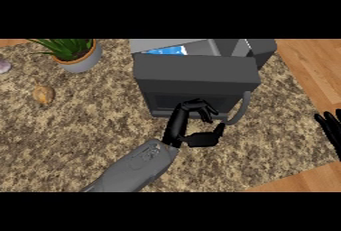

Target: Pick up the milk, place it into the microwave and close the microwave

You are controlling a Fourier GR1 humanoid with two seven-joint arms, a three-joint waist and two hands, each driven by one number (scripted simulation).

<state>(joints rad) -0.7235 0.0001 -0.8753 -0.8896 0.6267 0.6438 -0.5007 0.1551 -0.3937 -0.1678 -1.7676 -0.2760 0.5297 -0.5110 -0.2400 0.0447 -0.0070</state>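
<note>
The dark grey microwave stands at the back middle of the counter. Its door, with a curved handle, is swung across the front. The blue-and-white milk carton shows just behind the door's top edge, inside the microwave. My left hand is at the door's lower front edge, left of the handle. Its fingers are loosely bent against the door and hold nothing. My right hand rests open at the right edge, fingers up, well away from the microwave.
A potted green plant stands at the back left. A small brownish item lies left of the microwave, and a pale one sits at the left edge. Wooden flooring shows beyond the counter's right edge.
</note>
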